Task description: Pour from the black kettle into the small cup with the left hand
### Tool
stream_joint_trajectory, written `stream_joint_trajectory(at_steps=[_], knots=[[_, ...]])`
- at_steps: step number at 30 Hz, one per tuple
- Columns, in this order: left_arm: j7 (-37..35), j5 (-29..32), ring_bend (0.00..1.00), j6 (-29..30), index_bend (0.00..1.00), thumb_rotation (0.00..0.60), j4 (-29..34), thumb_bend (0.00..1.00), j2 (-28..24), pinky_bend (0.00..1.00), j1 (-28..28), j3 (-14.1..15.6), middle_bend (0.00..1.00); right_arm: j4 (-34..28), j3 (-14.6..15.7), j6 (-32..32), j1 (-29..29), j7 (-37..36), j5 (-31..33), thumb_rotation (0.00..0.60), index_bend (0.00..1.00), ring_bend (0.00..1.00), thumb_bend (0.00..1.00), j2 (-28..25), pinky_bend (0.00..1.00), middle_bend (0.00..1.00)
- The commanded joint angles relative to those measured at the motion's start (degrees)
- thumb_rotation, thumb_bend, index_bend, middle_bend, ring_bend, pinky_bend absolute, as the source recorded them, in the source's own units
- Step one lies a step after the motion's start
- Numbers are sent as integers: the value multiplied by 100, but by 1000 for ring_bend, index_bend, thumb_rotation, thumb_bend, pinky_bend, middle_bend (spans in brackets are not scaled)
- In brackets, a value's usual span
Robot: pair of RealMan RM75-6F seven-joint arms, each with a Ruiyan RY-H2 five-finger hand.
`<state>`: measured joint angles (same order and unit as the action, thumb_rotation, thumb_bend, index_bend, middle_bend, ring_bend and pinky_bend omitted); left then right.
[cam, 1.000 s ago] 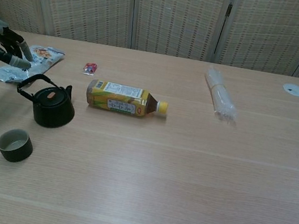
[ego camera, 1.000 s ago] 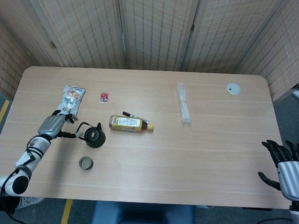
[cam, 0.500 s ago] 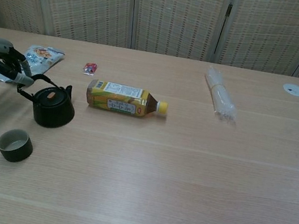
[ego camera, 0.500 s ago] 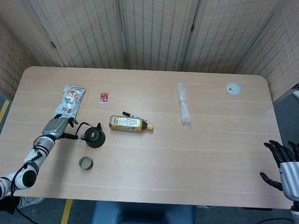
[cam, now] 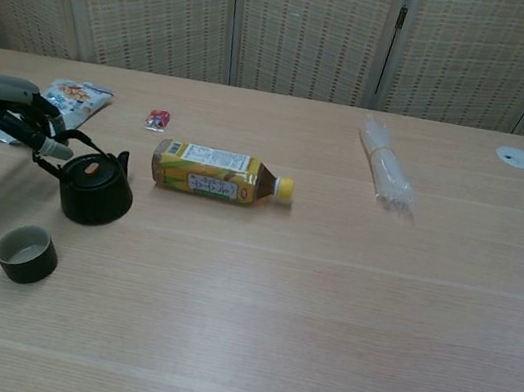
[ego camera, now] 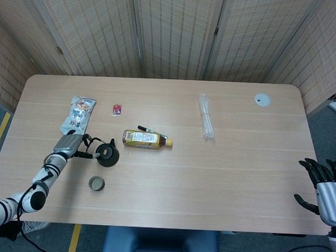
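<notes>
Left hand: left hand (cam: 16, 114) at the far left of the chest view, fingers reaching into the kettle's handle; whether they have closed on it cannot be told.
Right hand: right hand (ego camera: 325, 186) at the lower right of the head view, fingers spread, holding nothing.
Kettle: black kettle (cam: 96, 190) stands upright, left of centre; probably rigid and fairly heavy, best gripped at the handle's top.
Cup: small cup (cam: 26, 254) sits near the kettle, lower left; light, easily knocked over.

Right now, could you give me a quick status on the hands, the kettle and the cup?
Left hand at the black kettle handle, grip unconfirmed. Right hand open, off the table's edge. Kettle on the table, small cup upright nearby. Nothing between them.
</notes>
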<state>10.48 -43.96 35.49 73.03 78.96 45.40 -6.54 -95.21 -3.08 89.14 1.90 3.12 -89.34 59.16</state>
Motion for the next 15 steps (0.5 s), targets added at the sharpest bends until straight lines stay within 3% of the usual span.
stream_joint_trajectory(at_steps=[1, 15], knots=[[-57, -47, 290, 7, 401, 270, 12, 169, -1, 0, 8, -22, 403, 8, 6, -13, 1, -1, 2, 600, 186, 243, 167, 5, 100, 211], [-283, -553, 294, 317, 406, 271, 686, 170, -387, 0, -93, -92, 405, 54, -8, 25, -21, -79, 6, 600, 186, 246, 167, 15, 100, 211]])
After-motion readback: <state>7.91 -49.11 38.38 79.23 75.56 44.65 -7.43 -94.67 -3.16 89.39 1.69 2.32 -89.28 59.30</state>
